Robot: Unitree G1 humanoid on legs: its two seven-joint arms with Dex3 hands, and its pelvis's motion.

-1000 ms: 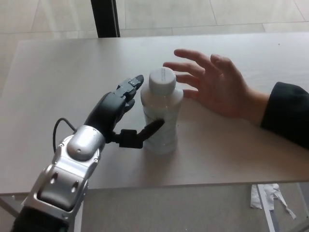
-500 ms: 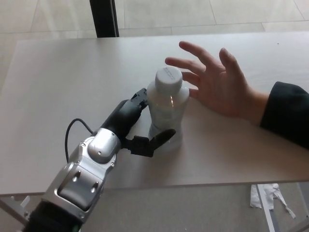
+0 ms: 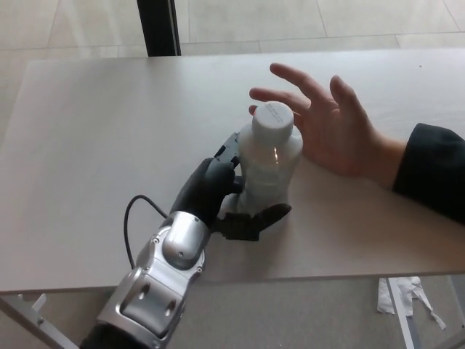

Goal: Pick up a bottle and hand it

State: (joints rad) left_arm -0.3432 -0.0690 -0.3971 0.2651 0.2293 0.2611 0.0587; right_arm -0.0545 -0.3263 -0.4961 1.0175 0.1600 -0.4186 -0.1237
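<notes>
Over the pale beige counter [image 3: 94, 116], left hand [image 3: 221, 193] closing around the translucent white plastic bottle with the round white cap [image 3: 270, 163], black fingers [image 3: 231, 149] along its left side and thumb hooked under the near side at the base. Bottle upright, leaning slightly toward an open human palm [image 3: 330, 123], cap just beside those spread fingertips, dark sleeve [image 3: 434, 169] trailing off at picture right. Down at the bottom right corner, crumpled white paper [image 3: 407, 294] on the floor below the counter edge; no sign of the right hand.
</notes>
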